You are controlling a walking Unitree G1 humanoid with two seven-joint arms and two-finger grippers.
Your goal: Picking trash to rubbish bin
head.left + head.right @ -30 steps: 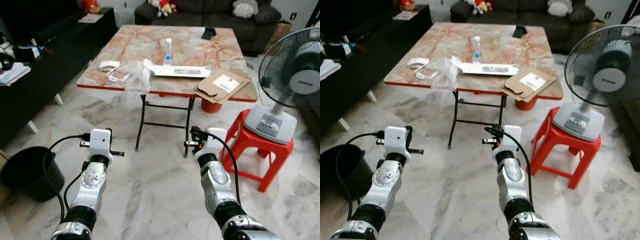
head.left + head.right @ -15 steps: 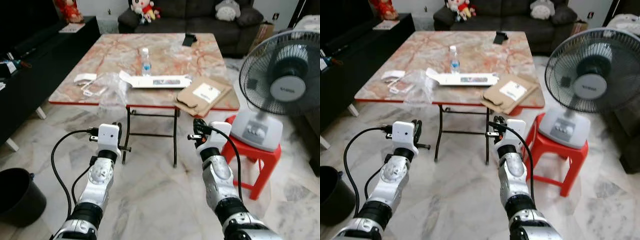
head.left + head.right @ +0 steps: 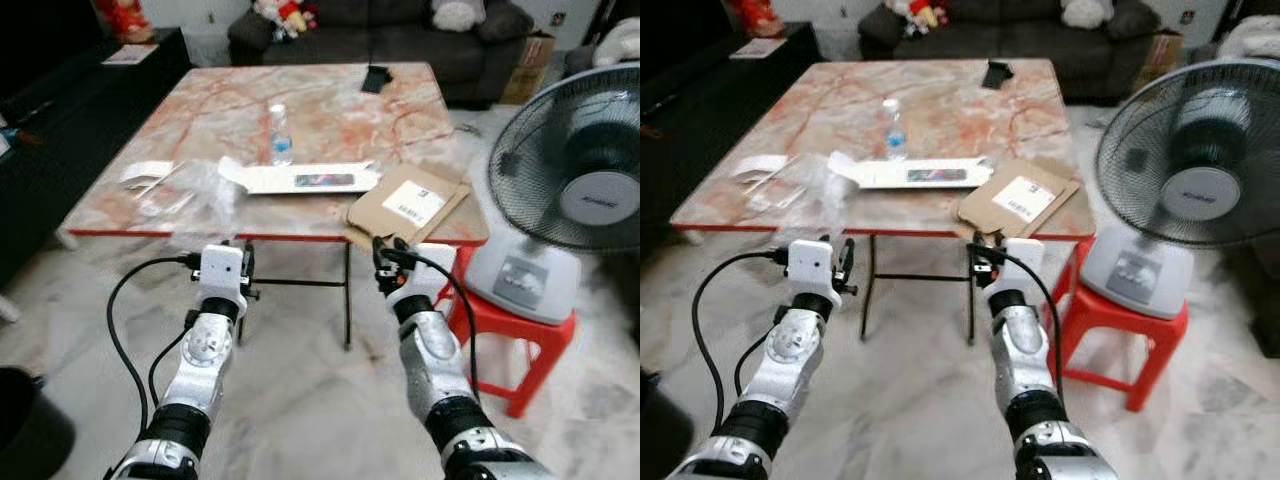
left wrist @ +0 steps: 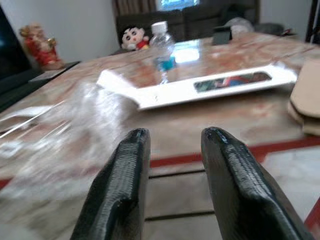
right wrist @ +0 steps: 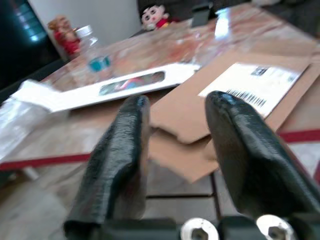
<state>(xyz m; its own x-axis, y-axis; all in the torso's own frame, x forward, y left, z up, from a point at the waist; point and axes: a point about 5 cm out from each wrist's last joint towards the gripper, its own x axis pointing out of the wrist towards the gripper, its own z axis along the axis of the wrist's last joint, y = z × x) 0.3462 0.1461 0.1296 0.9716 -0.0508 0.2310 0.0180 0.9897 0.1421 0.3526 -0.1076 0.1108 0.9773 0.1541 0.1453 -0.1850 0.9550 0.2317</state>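
On the marble table (image 3: 330, 110) lie a clear plastic bag (image 3: 190, 195), white paper scraps (image 3: 145, 172), a small water bottle (image 3: 281, 135), a flat white carton (image 3: 300, 179) and a torn brown cardboard mailer (image 3: 410, 205). The black rubbish bin (image 3: 30, 430) stands on the floor at my far left. My left gripper (image 3: 243, 268) is open and empty, held just before the table's front edge, facing the bag (image 4: 60, 135) and carton (image 4: 215, 85). My right gripper (image 3: 385, 255) is open too, close to the mailer (image 5: 240, 90).
A standing fan (image 3: 580, 170) sits on a red plastic stool (image 3: 520, 320) right of the table. A dark sofa (image 3: 400, 25) is behind the table and a black cabinet (image 3: 60, 90) runs along the left. A black object (image 3: 377, 78) lies at the table's far side.
The camera has come closer to the table and turned, so the bin has slid to the picture's lower left corner. Both arms keep the same raised pose, fingers apart.
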